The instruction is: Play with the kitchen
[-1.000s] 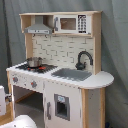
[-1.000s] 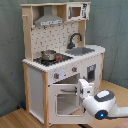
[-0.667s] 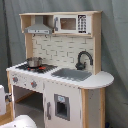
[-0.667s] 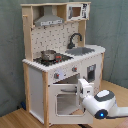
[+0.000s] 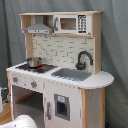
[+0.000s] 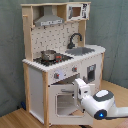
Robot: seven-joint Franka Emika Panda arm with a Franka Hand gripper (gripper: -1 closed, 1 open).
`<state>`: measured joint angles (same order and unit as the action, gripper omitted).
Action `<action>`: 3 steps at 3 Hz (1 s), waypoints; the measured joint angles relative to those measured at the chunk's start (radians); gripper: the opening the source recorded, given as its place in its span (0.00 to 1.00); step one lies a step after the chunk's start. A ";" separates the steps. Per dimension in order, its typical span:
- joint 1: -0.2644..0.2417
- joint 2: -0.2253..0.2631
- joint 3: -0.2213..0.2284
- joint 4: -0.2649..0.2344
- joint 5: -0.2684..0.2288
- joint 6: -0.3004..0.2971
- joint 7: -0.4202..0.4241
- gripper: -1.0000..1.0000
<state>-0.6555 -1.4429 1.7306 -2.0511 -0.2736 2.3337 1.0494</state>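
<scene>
The kitchen (image 6: 62, 60) is standing upright on the floor (image 6: 20, 120), directly behind the gripper (image 6: 80, 85). In the second exterior view, the gripper is slightly farther from the oven door (image 6: 67, 102) than a second ago, just below the knobs (image 6: 65, 74). The gripper is opening and not holding anything. The oven door has probably just been let go; nothing on the kitchen is being moved now.
</scene>
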 joint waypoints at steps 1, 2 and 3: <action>-0.022 -0.002 -0.006 0.070 -0.002 0.007 -0.097 1.00; -0.051 -0.003 -0.028 0.144 -0.003 0.007 -0.196 1.00; -0.077 -0.003 -0.052 0.199 -0.003 0.006 -0.286 1.00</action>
<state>-0.7324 -1.4454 1.6789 -1.8521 -0.2764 2.3401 0.7630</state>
